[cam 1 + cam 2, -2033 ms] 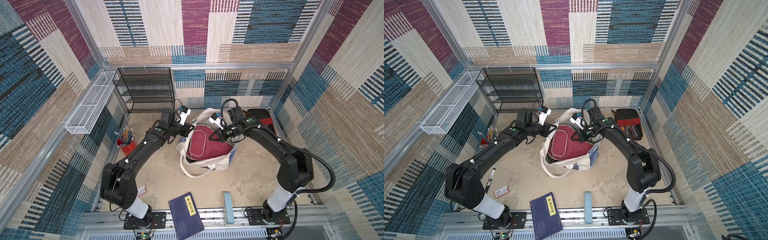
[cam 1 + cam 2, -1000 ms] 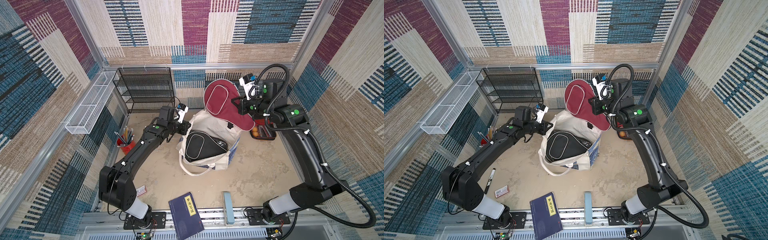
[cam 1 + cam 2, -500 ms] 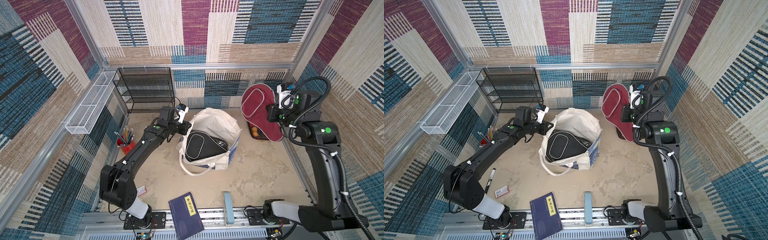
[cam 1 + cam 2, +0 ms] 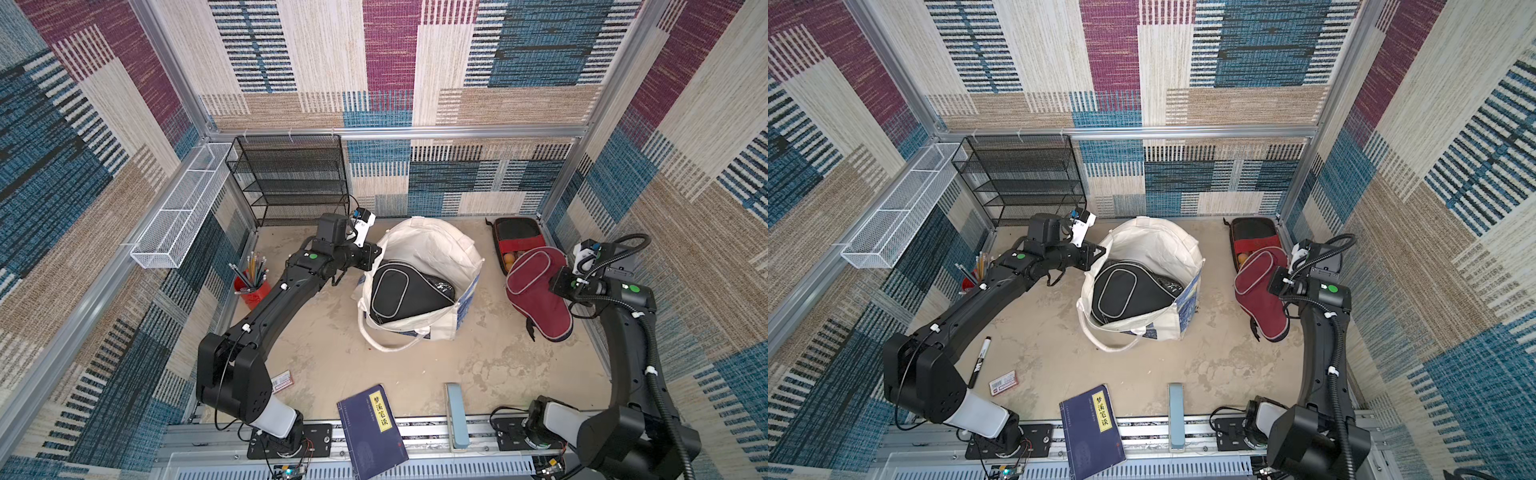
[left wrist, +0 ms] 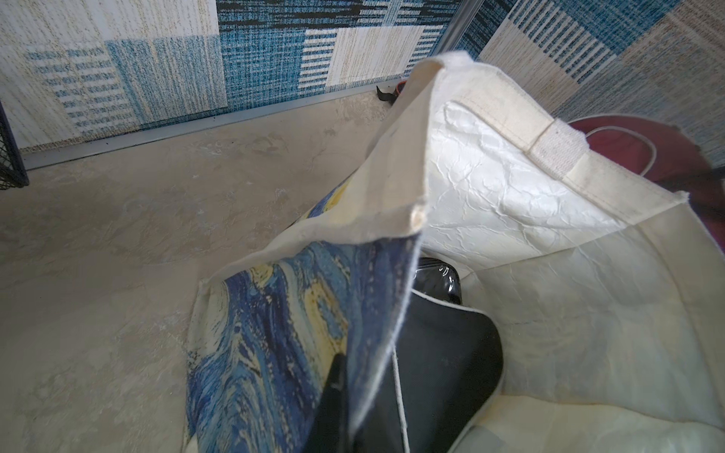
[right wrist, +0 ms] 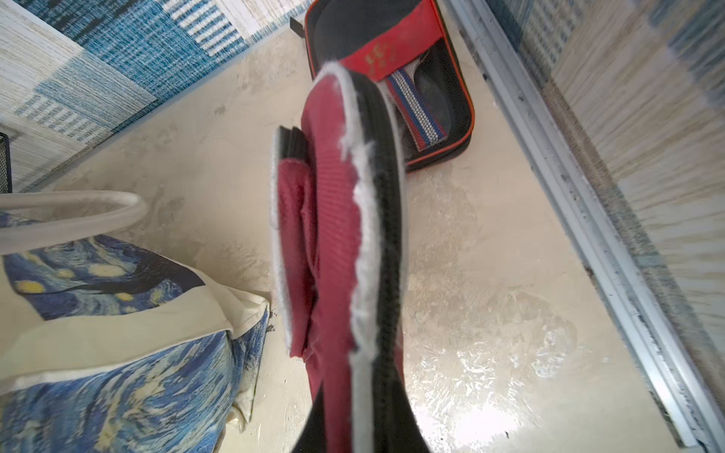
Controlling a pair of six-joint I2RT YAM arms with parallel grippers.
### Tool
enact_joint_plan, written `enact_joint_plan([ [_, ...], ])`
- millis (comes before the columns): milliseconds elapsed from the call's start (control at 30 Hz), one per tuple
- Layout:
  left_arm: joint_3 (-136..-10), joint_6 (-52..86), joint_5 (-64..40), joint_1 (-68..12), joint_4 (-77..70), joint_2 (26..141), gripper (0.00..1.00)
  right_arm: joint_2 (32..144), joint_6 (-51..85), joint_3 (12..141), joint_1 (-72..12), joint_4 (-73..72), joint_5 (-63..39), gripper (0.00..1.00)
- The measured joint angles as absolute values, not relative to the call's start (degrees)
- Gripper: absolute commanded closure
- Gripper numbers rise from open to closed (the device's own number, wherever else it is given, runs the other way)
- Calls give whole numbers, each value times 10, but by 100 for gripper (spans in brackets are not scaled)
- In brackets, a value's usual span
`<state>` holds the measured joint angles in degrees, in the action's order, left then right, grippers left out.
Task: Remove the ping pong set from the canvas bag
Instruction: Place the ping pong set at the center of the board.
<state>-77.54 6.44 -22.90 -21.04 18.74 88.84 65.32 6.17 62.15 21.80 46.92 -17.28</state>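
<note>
The right gripper [image 4: 555, 286] grips the maroon paddle-shaped fabric case [image 4: 538, 291], which hangs at the scene's right, out of the bag. Its long axis runs far to near, just beside the rectangular black-red case [image 4: 517, 230]. The left gripper [image 4: 374, 257] pinches the left rim of the cream canvas bag [image 4: 436, 245], where a black paddle case [image 4: 399, 295] lies.

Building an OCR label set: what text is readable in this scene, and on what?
"梦溪笔谈": yellow label strip on the dark blue book.
Black paddle case in the canvas bag: small white print, too small to read.
Black-red case: gold mark on the red flap, blurred.
Card: print too small to read.
Marker: print too small to read.
</note>
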Motion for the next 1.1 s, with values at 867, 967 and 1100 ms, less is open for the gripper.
enact_joint_plan([
  [867, -681, 118, -288, -208, 58, 885, 100, 879, 13, 547, 346, 359, -222, 100],
  [967, -681, 118, -288, -208, 57, 887, 100, 899, 8, 546, 360, 376, -173, 100],
  [1100, -681, 118, -290, -206, 55, 892, 100, 918, 3, 548, 376, 375, -149, 100],
])
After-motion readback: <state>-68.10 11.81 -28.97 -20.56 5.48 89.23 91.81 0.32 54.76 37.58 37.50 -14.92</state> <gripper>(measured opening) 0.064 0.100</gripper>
